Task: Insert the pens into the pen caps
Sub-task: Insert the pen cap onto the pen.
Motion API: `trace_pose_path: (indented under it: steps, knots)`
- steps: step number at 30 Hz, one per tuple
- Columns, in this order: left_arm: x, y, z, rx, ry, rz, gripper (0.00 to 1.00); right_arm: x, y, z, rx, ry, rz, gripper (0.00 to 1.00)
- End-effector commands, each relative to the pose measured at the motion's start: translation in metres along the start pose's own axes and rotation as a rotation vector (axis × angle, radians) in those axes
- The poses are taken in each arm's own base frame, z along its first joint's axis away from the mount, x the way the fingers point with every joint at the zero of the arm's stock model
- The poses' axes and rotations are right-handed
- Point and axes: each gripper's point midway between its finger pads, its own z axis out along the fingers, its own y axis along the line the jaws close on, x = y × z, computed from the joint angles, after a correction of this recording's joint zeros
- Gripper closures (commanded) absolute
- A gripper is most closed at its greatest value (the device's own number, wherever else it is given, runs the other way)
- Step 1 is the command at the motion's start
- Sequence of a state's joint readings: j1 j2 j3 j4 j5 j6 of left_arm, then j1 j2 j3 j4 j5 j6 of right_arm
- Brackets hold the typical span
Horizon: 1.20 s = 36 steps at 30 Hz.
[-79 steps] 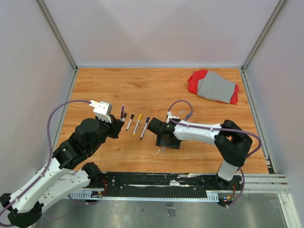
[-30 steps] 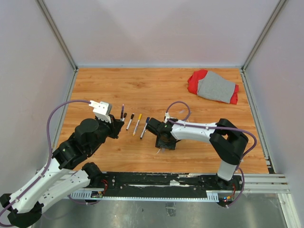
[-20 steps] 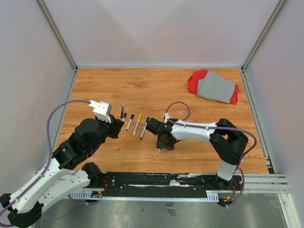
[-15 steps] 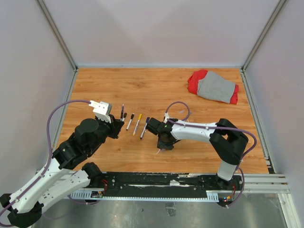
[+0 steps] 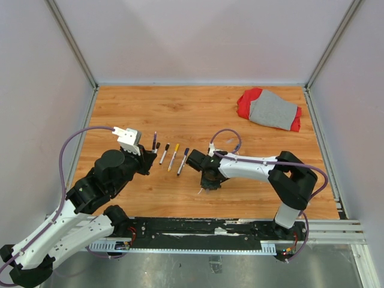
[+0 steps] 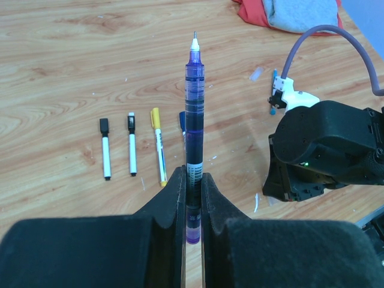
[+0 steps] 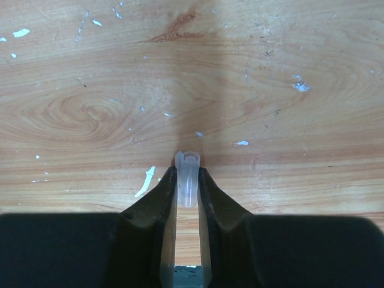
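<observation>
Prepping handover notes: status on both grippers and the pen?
Left gripper shut on purple pen, tip pointing out. Right gripper shut on clear cap, low at the table. Loose pens lie in a row on the table between the arms.

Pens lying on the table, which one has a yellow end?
The yellow-ended pen, third from the left in the left wrist view, lying between a black-ended pen and a blue-ended pen.

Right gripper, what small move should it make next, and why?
Probably lift the cap straight up off the table. The right gripper pinches it from both sides, low against the wood, while the left gripper holds a pen with its tip bare.
</observation>
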<state>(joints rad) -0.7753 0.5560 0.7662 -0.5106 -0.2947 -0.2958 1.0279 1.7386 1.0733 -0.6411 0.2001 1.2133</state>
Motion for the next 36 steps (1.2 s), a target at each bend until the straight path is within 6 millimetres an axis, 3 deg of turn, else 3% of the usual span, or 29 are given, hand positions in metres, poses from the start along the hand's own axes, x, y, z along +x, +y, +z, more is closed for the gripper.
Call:
trace_pose_path:
  steps: [1, 12, 19, 28, 36]
  knots:
    - [-0.003, 0.001, 0.000, -0.003, -0.022, -0.003, 1.00, 0.000, -0.005, -0.005, -0.026, -0.009, -0.017, 0.99]
    - [-0.006, 0.001, -0.001, -0.001, -0.036, -0.014, 1.00, -0.019, -0.007, -0.020, -0.160, -0.130, -0.141, 0.99]
    - [-0.003, -0.001, 0.010, -0.017, -0.014, -0.031, 1.00, -0.028, -0.007, -0.034, -0.311, -0.249, -0.254, 0.99]
    - [0.017, -0.021, 0.036, 0.049, 0.029, -0.104, 0.99, -0.038, -0.023, -0.042, -0.334, -0.314, -0.429, 0.99]
    - [0.040, -0.038, 0.055, 0.087, 0.074, -0.147, 0.99, -0.047, -0.028, -0.044, -0.474, -0.293, -0.363, 0.99]
